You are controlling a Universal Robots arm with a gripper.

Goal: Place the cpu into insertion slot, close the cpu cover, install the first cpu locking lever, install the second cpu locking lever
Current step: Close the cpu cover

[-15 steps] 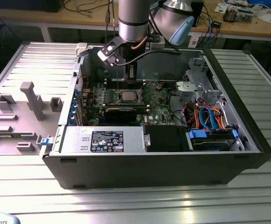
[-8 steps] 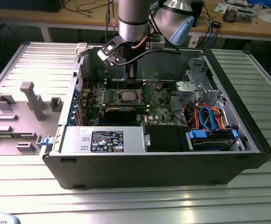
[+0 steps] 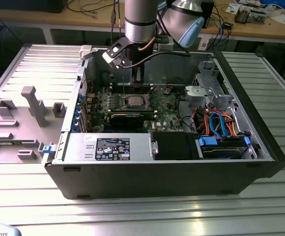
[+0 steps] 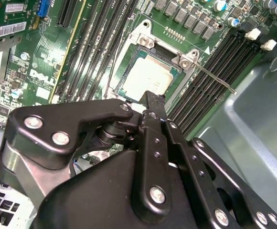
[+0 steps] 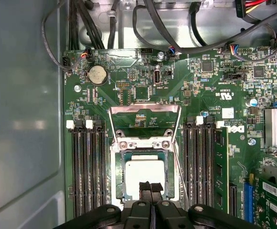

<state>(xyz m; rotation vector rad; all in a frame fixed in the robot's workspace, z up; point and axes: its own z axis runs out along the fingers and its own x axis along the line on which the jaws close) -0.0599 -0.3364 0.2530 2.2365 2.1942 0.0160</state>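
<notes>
The cpu (image 5: 144, 177) is a small flat square with a pale silver-grey top that catches the light. It lies level inside the insertion slot (image 5: 112, 176), whose silver rim frames it on all sides. In the exterior view it sits a little above the middle of the frame, deep in the open computer case (image 3: 157, 182) on the ribbed metal table (image 3: 132, 216).

The cpu cover (image 5: 144, 109), a thin silver frame with 1 large window, is swung open and off the chip, with green board showing through the window.

The gripper (image 5: 150, 188) hangs just over the chip's near edge. Its 2 fingers are drawn close together with nothing between them.

The first wrist view looks straight down, so it shows the open cover, the black memory slots (image 5: 86, 167) on both sides of the socket, and a coin battery (image 5: 97, 74). The second wrist view looks past the gripper's black body at a slant and shows a thin silver locking lever (image 4: 215, 78) running out from 1 corner of the socket. The exterior view adds a grey fixture plate (image 3: 19, 123) at the exterior view's left.
</notes>
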